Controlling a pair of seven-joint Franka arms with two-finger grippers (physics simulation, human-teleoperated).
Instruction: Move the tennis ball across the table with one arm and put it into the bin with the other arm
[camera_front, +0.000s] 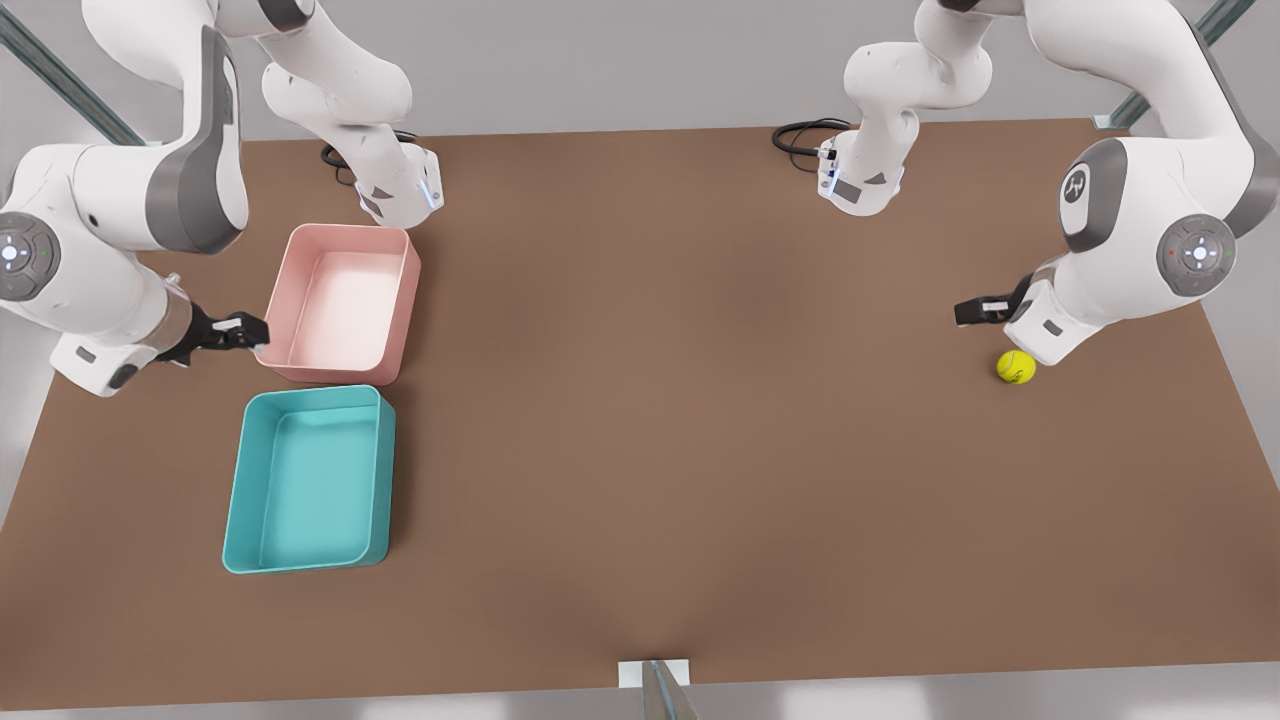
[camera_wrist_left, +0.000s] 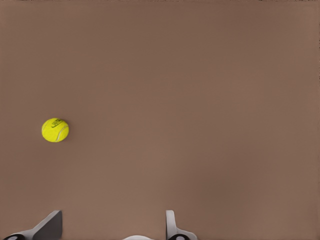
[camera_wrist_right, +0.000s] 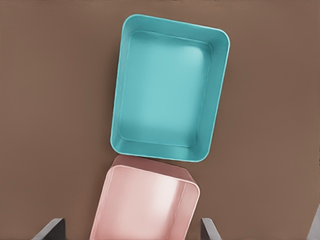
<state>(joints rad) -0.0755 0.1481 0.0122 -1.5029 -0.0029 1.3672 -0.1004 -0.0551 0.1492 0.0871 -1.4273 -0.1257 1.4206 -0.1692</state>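
Note:
The yellow-green tennis ball (camera_front: 1016, 367) (camera_wrist_left: 55, 130) rests on the brown table (camera_front: 680, 400) near the front view's right edge. My left gripper (camera_front: 977, 311) (camera_wrist_left: 112, 222) hovers just above and beside the ball, open, holding nothing. Over at the front view's left, my right gripper (camera_front: 240, 330) (camera_wrist_right: 130, 227) is open and empty, right next to the pink bin (camera_front: 407, 305) (camera_wrist_right: 193, 210). A teal bin (camera_front: 386, 480) (camera_wrist_right: 118, 100) lies directly below the pink one in the front view, nearly touching it.
Both arm bases stand at the table's far edge with black cables (camera_front: 800, 135) beside them. A broad stretch of bare tabletop separates the ball from the bins. A small white bracket (camera_front: 655, 675) sits at the near edge.

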